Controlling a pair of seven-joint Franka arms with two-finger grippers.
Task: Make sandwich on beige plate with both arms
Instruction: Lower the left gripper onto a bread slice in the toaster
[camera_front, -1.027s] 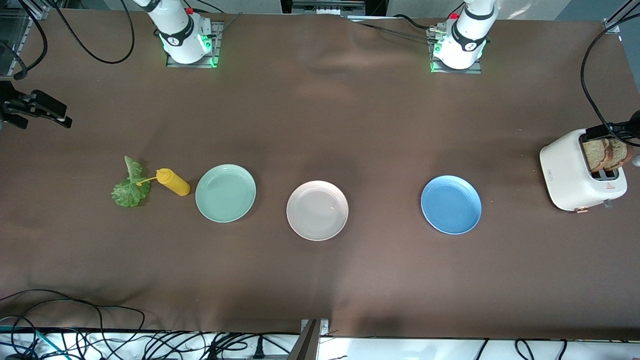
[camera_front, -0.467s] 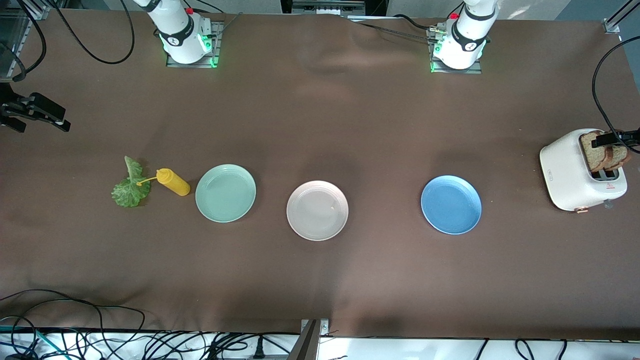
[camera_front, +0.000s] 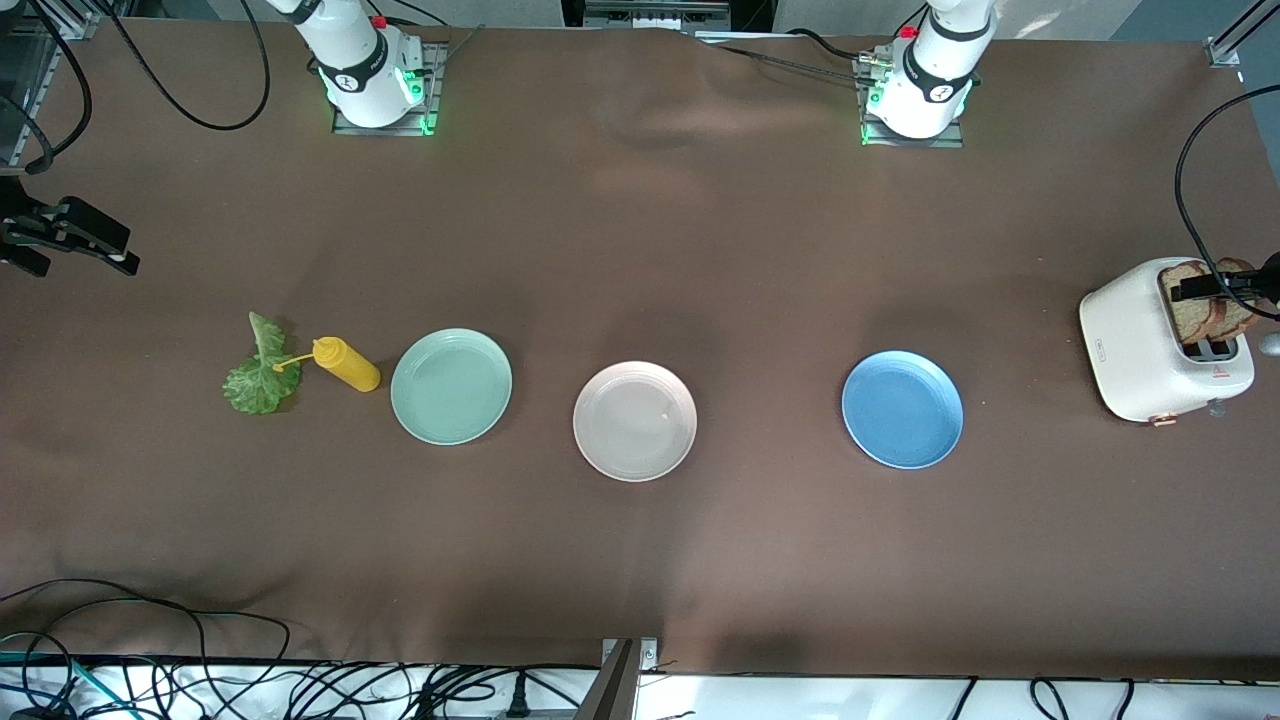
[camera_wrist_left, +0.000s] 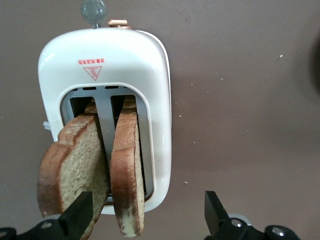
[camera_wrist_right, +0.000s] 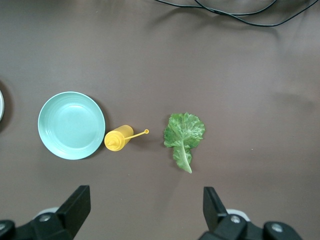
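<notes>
The round pale beige plate (camera_front: 635, 421) sits bare at the centre of the front frame, between a mint green plate (camera_front: 451, 386) and a blue plate (camera_front: 902, 409). At the right edge, the left gripper (camera_wrist_left: 145, 217) hangs wide open over 2 brown bread slices (camera_wrist_left: 92, 167) standing in a white toaster (camera_front: 1140, 345). At the left edge, the right gripper (camera_wrist_right: 145, 212) hovers wide open above the ruffled green lettuce leaf (camera_front: 259, 373) and yellow squeeze bottle (camera_front: 346, 363).

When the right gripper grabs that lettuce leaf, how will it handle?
The lettuce leaf looks thin and ruffled, so it will probably flop and weigh almost nothing. It lies flat on the table, so the open right gripper above it may struggle to get under it, and a hard pinch could tear it.
</notes>
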